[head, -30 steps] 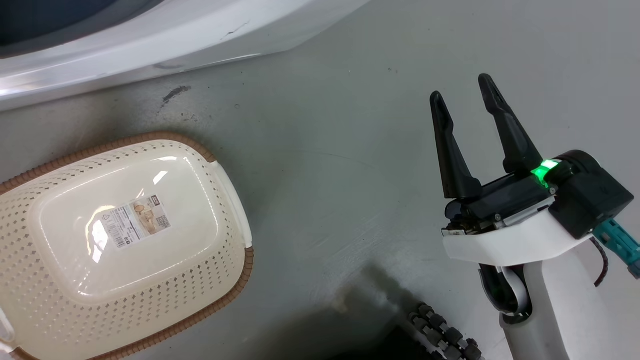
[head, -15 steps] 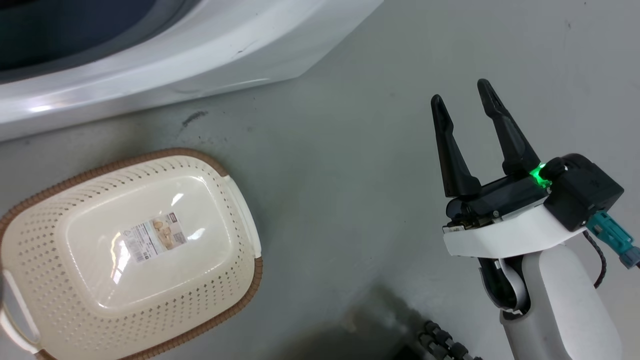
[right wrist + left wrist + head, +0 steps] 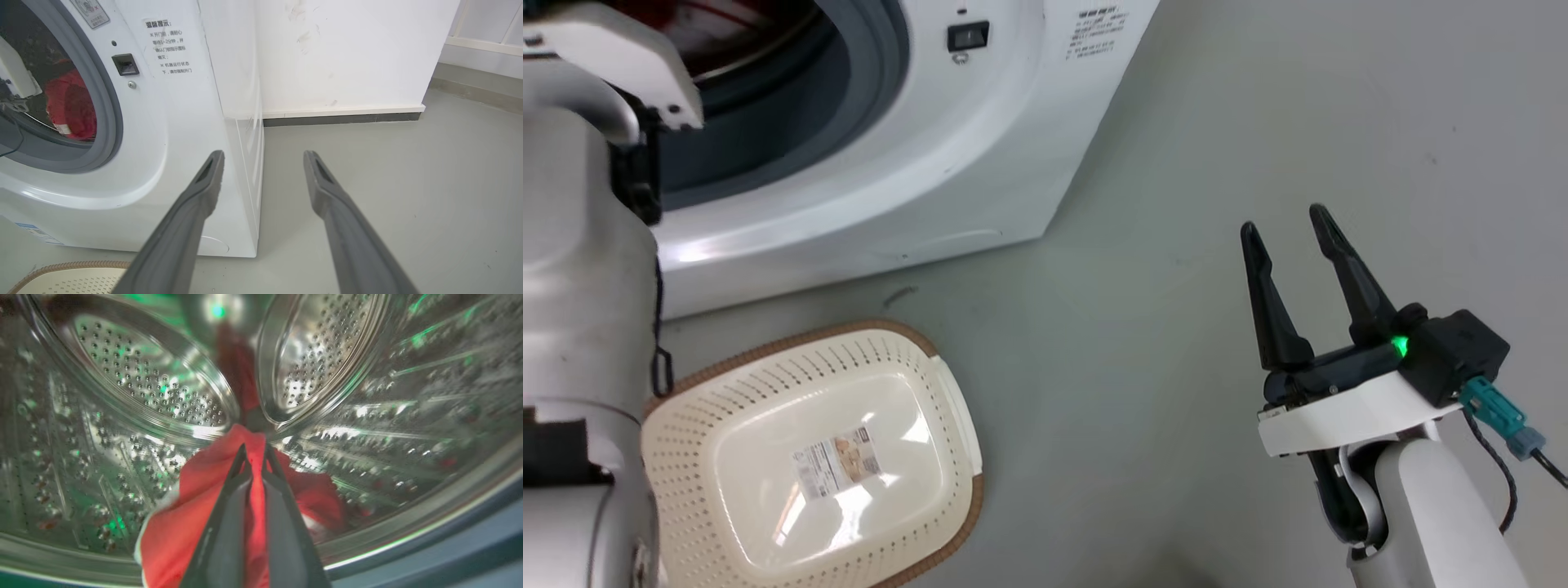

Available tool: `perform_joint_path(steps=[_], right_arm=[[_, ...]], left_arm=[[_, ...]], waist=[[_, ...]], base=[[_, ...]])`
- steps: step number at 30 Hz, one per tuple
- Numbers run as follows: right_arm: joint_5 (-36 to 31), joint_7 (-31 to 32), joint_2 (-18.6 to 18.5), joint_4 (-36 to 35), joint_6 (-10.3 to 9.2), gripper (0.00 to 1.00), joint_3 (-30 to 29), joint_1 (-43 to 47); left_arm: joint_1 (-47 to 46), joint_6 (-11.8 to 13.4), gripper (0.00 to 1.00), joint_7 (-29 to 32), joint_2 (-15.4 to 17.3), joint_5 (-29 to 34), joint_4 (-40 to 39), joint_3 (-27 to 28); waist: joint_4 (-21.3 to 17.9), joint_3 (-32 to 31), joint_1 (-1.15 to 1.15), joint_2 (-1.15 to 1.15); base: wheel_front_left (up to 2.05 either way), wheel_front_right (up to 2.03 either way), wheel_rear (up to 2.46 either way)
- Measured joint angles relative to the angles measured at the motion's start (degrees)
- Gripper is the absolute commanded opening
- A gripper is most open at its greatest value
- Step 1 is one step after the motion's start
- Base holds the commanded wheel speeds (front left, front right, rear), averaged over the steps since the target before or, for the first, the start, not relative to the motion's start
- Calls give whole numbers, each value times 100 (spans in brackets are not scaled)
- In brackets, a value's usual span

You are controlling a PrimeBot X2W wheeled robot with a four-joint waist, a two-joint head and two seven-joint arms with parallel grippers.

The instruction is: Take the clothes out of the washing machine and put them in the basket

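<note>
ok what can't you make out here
Left wrist view: the plain red fabric garment in the left hand covers what lies beneath it.
Head view: the pale left forearm hides the left end of the cream perforated plastic basket.
Head view: print on the white front-loading washing machine is too small.

The left gripper's fingers are smooth, dull dark plastic, and pinched between them is soft red cloth, matt and loosely creased. Around and beyond those fingers the drum is polished steel, punched with small holes and mirror-bright. The right gripper's fingers are matt black plastic. To their left, the washing machine has a glossy white casing that catches the light, with a matt grey rubber ring at its mouth. Lower on that side, the basket is cream plastic with a glossy base, a ribbed brown rim and a paper label. Beneath the fingers, the floor is smooth grey with a faint sheen.
</note>
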Motion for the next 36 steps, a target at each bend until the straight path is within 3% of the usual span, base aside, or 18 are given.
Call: perform_joint_path(steps=[16, 20, 22, 24, 26, 32, 36], right_arm=[[-181, 14, 1, 312, -1, 100, -254, 628], [-242, 111, 1, 271, -1, 100, -376, 810], [-256, 136, 0, 249, -1, 100, -394, 861], [-310, 285, -1, 74, -1, 100, -516, 1181], [-315, 344, -2, -5, -1, 100, -569, 1277], [-348, 515, -1, -174, -1, 100, -577, 1437], [-356, 584, -1, -279, -1, 100, -598, 1490]], left_arm=[[2693, -244, 0, -19, -437, -160, -2476, 454], [3413, -237, 0, -19, -702, -149, -3309, 569], [3604, -232, 0, -19, -756, -140, -3507, 595], [4718, -169, 0, -19, -1083, -40, -4747, 682], [5049, -134, 0, -19, -1206, -1, -5132, 665], [5985, 10, 0, -19, -1467, 9, -5901, 571], [6614, 94, 0, -19, -1563, -73, -5943, 403]], waist=[[434, -1453, -1, 0], [551, -1769, -1, 0], [581, -1845, -1, 0], [764, -2236, -2, 0], [843, -2323, -2, 0], [1033, -2450, -1, 0], [1089, -2429, -2, 0]], base=[[0, 0, 0], [0, 0, 0], [0, 0, 0], [0, 0, 0], [0, 0, 0], [0, 0, 0], [0, 0, 0]])
